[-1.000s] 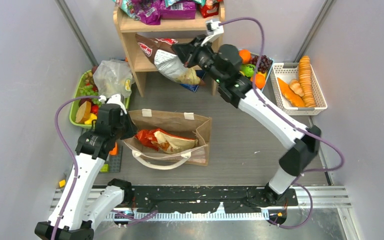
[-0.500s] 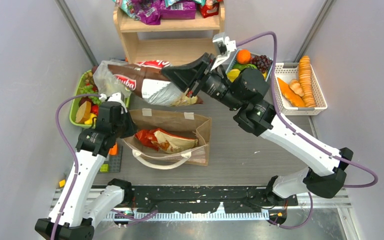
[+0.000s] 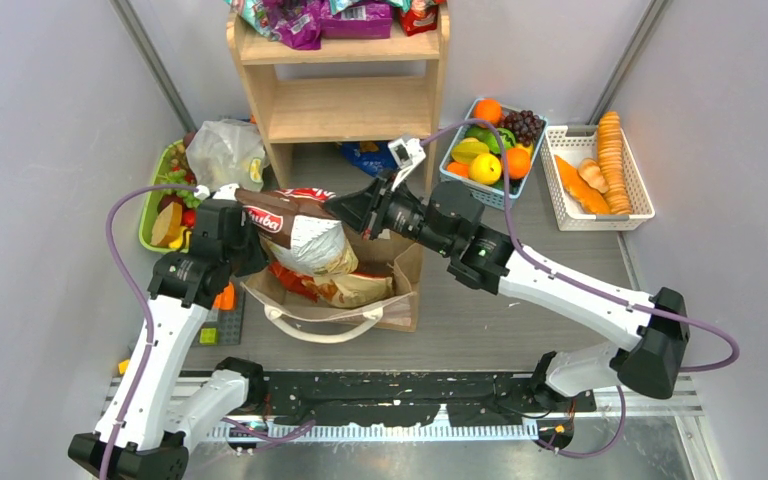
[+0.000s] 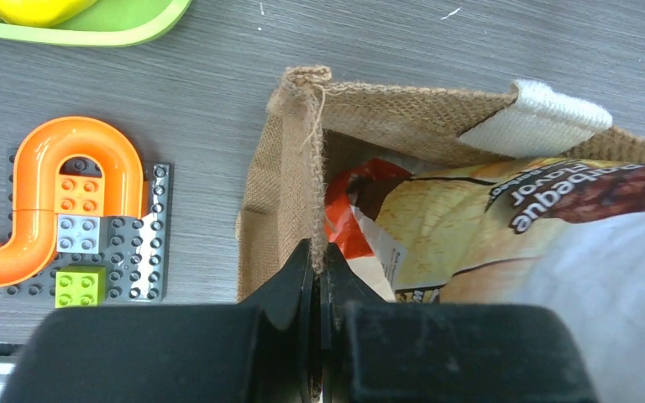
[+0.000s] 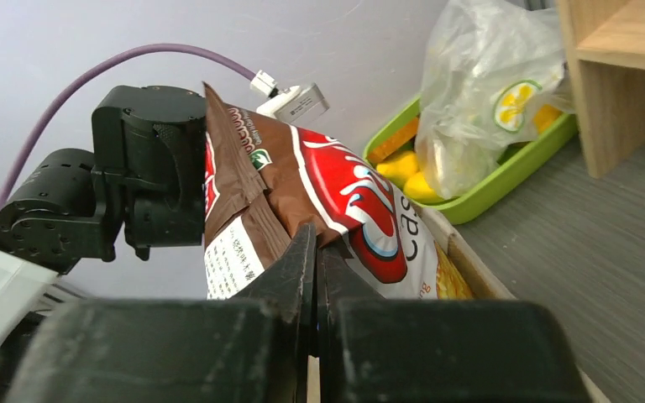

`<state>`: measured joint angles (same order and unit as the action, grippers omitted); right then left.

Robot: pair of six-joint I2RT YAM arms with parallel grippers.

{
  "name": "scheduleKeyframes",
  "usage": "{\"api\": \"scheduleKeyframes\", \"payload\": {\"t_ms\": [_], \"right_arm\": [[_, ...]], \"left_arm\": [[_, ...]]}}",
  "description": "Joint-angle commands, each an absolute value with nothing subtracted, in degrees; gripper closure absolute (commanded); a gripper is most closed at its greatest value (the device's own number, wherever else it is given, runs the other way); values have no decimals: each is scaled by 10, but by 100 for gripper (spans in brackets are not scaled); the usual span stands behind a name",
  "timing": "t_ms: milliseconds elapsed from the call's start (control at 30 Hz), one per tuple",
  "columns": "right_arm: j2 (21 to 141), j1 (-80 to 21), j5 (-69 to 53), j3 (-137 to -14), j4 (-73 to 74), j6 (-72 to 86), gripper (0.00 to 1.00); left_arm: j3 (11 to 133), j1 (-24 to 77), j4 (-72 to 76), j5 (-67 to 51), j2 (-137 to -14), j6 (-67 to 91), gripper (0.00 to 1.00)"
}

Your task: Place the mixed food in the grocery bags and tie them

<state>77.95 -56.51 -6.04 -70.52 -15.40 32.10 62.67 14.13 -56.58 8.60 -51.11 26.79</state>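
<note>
Grey wood-grain tabletop point(image 3: 520, 300) | left gripper point(image 4: 317, 256) clamped on coarse burlap tote point(image 4: 386, 105) rim | right gripper point(image 5: 315, 248) pinched tight on glossy brown-white packet point(image 3: 295, 225), red script logo, "cas" legible, above tote mouth, 9 o'clock of table centre | inside tote: crinkly red-orange packet point(image 4: 361, 197) reading "barbeque"

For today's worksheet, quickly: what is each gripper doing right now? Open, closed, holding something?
Left gripper: closed, pinching the rim of the burlap bag.
Right gripper: closed, holding the brown snack packet.
</note>
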Motion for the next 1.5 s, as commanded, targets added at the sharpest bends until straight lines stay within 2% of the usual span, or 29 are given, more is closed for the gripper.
{"api": "scheduleKeyframes", "payload": {"t_ms": [0,133,333,500,700,933,1100,1467], "right_arm": [[707,-568,7,-704,-183,288,95],[698,-567,70,-736,-149,228,95],[742,-552,121,-851,-128,137,95],[796,-510,115,-949,-132,101,95],[885,-439,77,-1012,-152,76,95],[1040,-393,64,-1128,-180,-70,95],[1109,-396,9,-1091,-262,-241,95],[1213,-427,61,-1059,-269,-409,95]], "left_arm": [[647,140,-558,96,-510,270,100],[637,140,-552,95,-505,271,100],[629,140,-551,94,-511,274,100],[623,140,-550,94,-511,272,100],[622,140,-550,88,-513,272,100],[618,140,-546,74,-521,276,100],[614,140,-540,76,-529,275,100],[617,140,-532,74,-551,270,100]]}}
